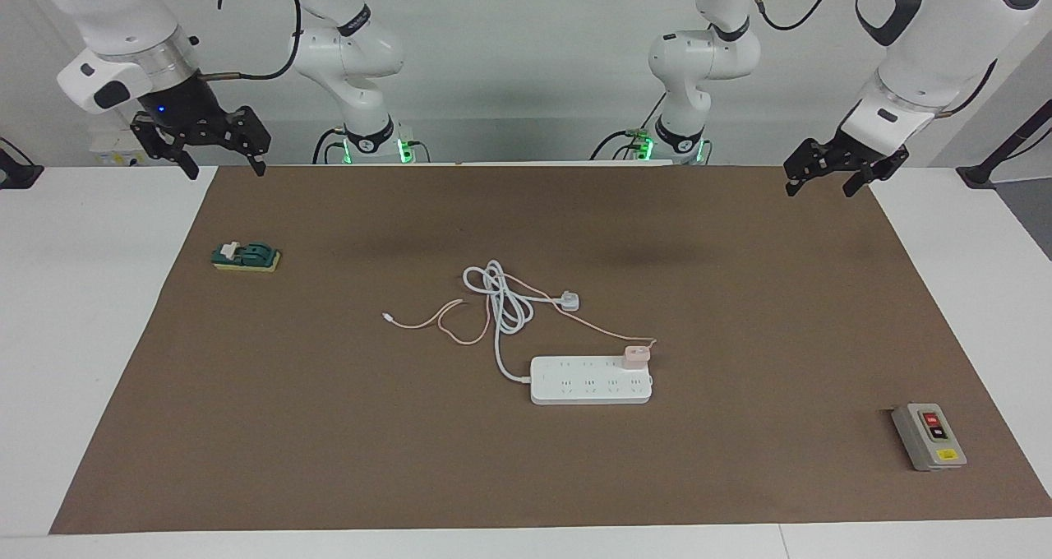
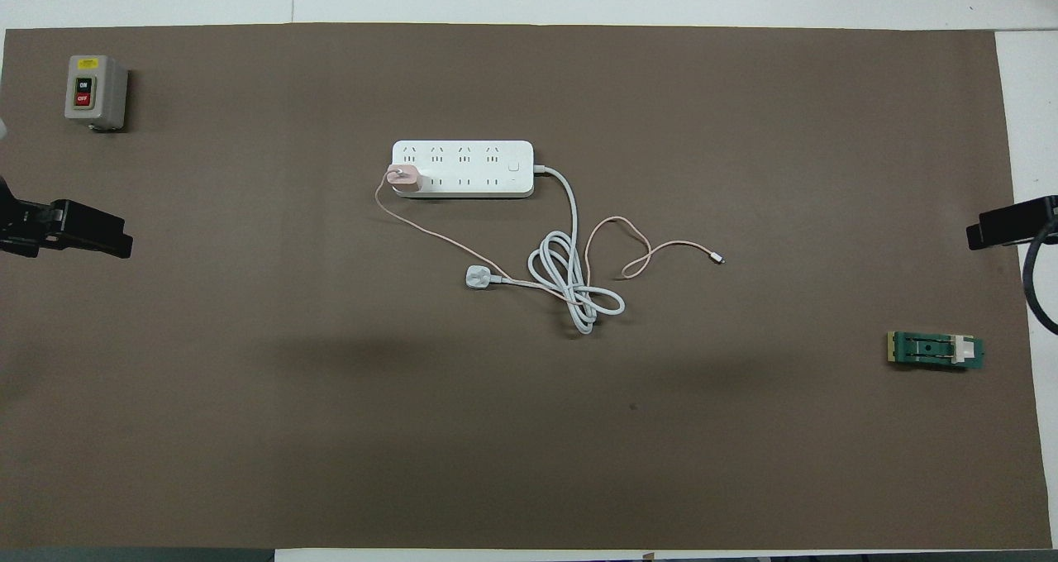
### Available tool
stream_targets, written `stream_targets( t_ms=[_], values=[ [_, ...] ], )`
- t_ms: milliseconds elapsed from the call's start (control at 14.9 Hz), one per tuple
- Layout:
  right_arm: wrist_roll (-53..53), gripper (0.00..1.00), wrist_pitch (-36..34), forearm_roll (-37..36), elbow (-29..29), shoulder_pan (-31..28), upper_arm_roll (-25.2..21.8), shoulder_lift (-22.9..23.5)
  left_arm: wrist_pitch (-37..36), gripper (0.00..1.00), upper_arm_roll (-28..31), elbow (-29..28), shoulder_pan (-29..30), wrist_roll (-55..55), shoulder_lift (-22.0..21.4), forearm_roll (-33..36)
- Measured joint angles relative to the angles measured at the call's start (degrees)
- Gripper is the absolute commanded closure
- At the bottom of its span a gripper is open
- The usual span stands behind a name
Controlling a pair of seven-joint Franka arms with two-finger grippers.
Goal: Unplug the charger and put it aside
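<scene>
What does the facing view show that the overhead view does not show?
Facing only: both arms' bases and the whole left gripper and right gripper, raised with fingers apart. Overhead only: the ON and OFF labels on the grey switch box. Both: the charger plugged into the power strip, and the green switch.
</scene>
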Motion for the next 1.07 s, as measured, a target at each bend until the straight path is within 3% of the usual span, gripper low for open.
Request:
stream_targets(
  t_ms=[268,670,1072],
  values=[
    [6.6,0.0,0.0,0.1,0.0,0.4,0.4,0.0,0.0,0.0,-0.3,0.4,-0.1,0.1,0.0,1.0],
    [35.7,0.0,3.5,3.7,-2.2,8.7,1.0,1.8,-0.2,0.0,-0.4,2.5,-0.4,0.1,0.2,1.3],
    [60.9,0.0,15.1,12.3,-4.1,15.3,1.2,10.3,-0.1,0.0,-0.4,2.4,-0.5,0.1,0.2,1.3]
  ],
)
